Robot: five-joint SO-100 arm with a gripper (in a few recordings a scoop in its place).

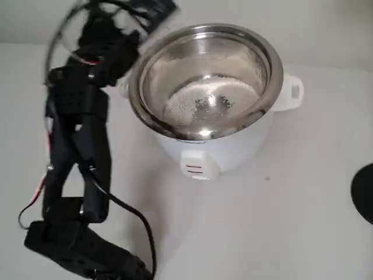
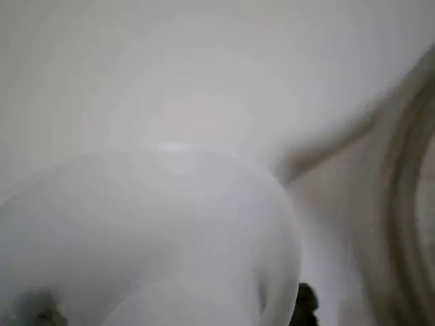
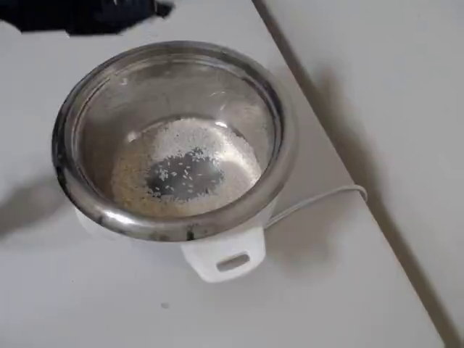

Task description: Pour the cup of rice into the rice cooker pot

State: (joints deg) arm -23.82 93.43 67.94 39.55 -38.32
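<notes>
While the black arm stands at the left of the overhead view, the scene reads as follows.

Rice cooker pot: the rice cooker pot sits in its white cooker body on the white table; shiny steel, wide rolled rim, open at the top. Fixed view shows the same pot near the table's right edge.

Rice: the rice lies on the pot floor as a thin spread of white grains, thicker in a ring, sparser at the middle. Also seen in the fixed view.

Cup: the cup is a blurred translucent shape at the arm's upper end, just beside the pot's left rim, above the table. Wrist view shows a pale rounded translucent form close to the lens, probably the same cup; tilt cannot be told.

Gripper: the gripper is blurred at the cup; whether its fingers are closed around the cup cannot be told.

Other: a white cord runs from the cooker body toward the table edge; a black round object sits at the right edge of the overhead view.
</notes>
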